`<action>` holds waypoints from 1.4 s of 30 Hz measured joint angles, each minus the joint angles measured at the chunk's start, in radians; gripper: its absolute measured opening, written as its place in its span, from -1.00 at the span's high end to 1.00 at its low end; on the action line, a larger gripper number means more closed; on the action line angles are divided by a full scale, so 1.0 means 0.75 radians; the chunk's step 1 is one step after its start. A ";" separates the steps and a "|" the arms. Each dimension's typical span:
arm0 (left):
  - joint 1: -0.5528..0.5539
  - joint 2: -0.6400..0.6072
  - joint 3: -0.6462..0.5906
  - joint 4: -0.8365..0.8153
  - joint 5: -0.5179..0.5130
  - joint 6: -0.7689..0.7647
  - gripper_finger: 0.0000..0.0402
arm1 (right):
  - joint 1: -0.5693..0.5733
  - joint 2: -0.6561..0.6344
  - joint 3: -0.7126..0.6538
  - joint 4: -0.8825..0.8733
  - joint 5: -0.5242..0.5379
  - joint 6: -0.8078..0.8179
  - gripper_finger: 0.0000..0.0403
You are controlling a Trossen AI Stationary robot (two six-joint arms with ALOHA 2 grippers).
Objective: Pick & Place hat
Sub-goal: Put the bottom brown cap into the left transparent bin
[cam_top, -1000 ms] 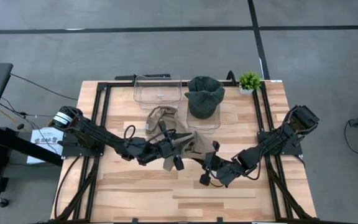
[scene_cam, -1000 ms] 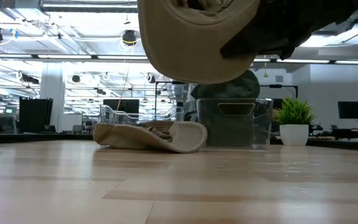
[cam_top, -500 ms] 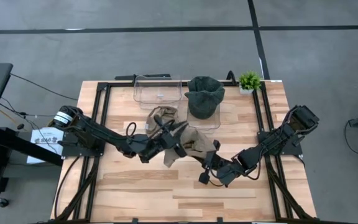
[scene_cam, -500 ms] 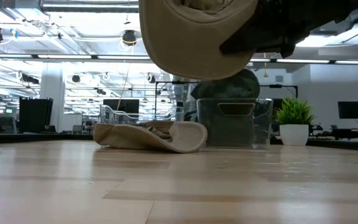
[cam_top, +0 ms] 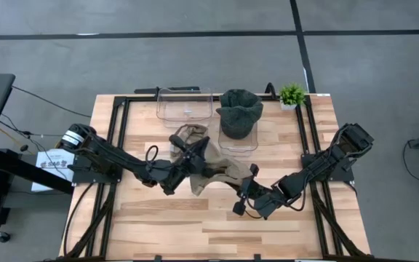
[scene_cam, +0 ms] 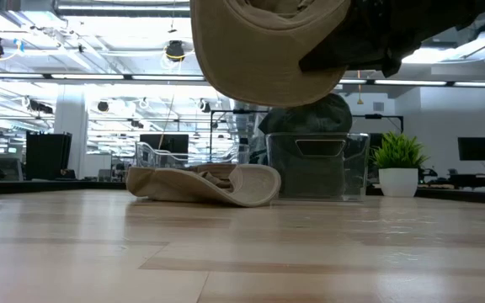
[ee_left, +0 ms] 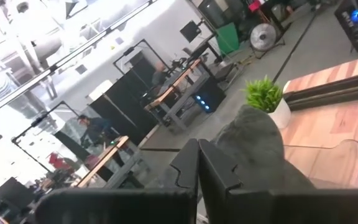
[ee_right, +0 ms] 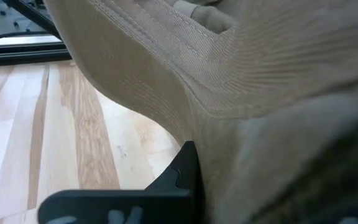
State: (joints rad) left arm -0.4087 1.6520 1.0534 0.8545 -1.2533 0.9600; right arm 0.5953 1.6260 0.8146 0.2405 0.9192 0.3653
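A tan hat (cam_top: 224,169) hangs clear above the table's middle; in the low view the tan hat (scene_cam: 263,59) fills the top of the picture. My right gripper (cam_top: 244,189) is shut on its near right side. My left gripper (cam_top: 195,156) is shut with nothing between its fingers (ee_left: 197,167). It points level, close against the hat's left side. A second tan hat (cam_top: 188,135) lies flat on the table behind, resting on its brim. A dark grey hat (cam_top: 239,110) sits in a clear box (cam_top: 247,143). My right gripper holds the tan hat by its brim (ee_right: 197,134), coming from the table's near right and slanting slightly down. One finger (ee_right: 182,171) shows against the cloth, and the cloth hides the other. The hat is lifted clear and sags below the hold. My left gripper stands right beside the hat; whether it touches it, I cannot tell.
An empty clear box (cam_top: 184,106) stands at the far edge, left of the box with the grey hat. A small potted plant (cam_top: 292,94) is at the far right corner. Black frame rails (cam_top: 118,138) run along both sides. Bare wood lies toward the near edge.
My left gripper has rolled its wrist and shut its fingers on nothing, staying beside the lifted hat. My right gripper has kept the tan hat up in the same place, and the hat has scarcely moved.
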 joint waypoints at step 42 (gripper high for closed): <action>0.090 -0.040 0.000 -0.011 0.626 -0.374 0.97 | 0.015 0.001 0.002 0.001 -0.086 -0.071 0.99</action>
State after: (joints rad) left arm -0.3414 1.6222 1.0531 0.8459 -0.7840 0.6793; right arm 0.6066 1.6264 0.8162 0.2416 0.8547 0.3117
